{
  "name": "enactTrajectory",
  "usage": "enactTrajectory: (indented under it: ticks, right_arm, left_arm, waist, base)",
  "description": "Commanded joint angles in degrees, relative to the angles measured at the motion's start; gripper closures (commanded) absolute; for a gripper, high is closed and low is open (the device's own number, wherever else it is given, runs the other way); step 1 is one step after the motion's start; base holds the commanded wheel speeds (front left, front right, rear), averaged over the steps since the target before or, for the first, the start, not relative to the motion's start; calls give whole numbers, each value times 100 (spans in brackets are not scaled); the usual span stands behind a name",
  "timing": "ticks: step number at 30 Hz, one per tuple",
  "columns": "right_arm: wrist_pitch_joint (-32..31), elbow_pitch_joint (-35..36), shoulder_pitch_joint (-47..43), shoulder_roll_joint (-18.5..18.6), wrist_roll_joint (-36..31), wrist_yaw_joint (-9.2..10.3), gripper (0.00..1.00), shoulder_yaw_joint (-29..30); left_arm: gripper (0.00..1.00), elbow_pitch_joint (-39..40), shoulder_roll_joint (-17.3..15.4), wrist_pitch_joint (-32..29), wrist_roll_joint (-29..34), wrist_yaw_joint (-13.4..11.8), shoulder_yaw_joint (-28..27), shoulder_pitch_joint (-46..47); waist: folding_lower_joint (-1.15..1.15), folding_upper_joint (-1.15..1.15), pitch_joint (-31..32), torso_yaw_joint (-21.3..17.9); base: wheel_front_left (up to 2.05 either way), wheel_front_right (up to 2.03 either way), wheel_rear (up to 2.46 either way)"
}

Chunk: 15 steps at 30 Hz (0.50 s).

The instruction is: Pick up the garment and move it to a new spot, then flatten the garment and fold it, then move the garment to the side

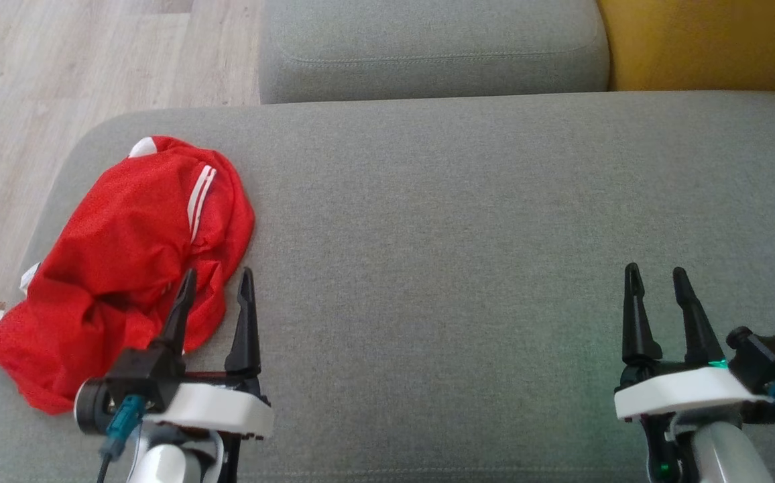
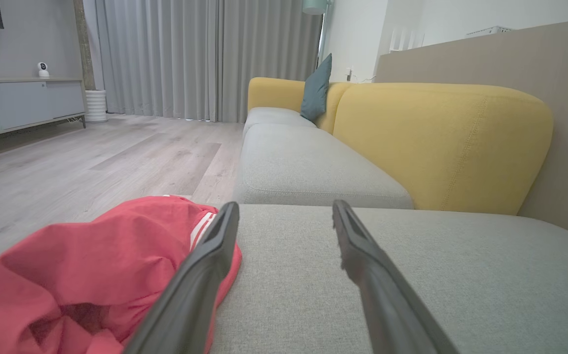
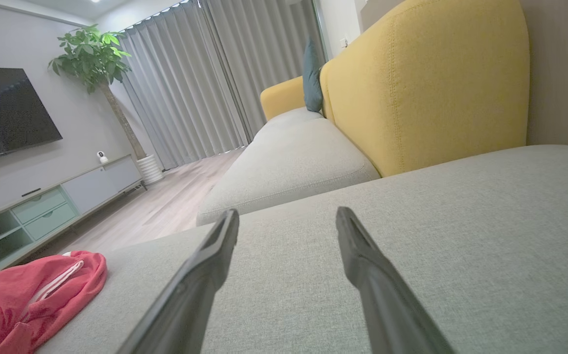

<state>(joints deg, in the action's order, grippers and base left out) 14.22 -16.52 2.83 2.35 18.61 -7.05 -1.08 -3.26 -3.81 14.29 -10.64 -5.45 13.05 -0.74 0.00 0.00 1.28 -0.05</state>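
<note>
Head view, left to right: the red garment [image 1: 126,261] lies crumpled at nine o'clock, at the left end of the gray cushion [image 1: 441,235]. My left gripper [image 1: 218,274], at seven o'clock, has its fingers apart and empty, one overlapping the garment's edge. My right gripper [image 1: 655,270], at five o'clock, stands spread over bare cushion, holding nothing.

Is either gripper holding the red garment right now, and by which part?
Nothing is held. The left gripper and right gripper both stand open; the red garment lies crumpled on the grey cushion, next to the left gripper.
</note>
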Motion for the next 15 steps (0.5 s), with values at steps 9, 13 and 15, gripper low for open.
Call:
enactTrajectory:
  ticks: [9,13,15]
  right_arm:
    - [78,123,288,53,-29,-44,0,-167]
    - [78,116,279,53,-14,-44,0,-166]
    - [78,108,278,53,-6,-44,0,-165]
  left_arm:
    - [0,95,79,71,163,197,-376,220]
    - [0,95,89,71,187,235,-416,214]
    - [0,103,90,71,168,239,-412,218]
  waist:
    - [0,0,22,18]
    - [0,0,28,52]
    - [0,0,25,85]
  base:
    - [0,0,0]
    - [0,0,0]
    - [0,0,0]
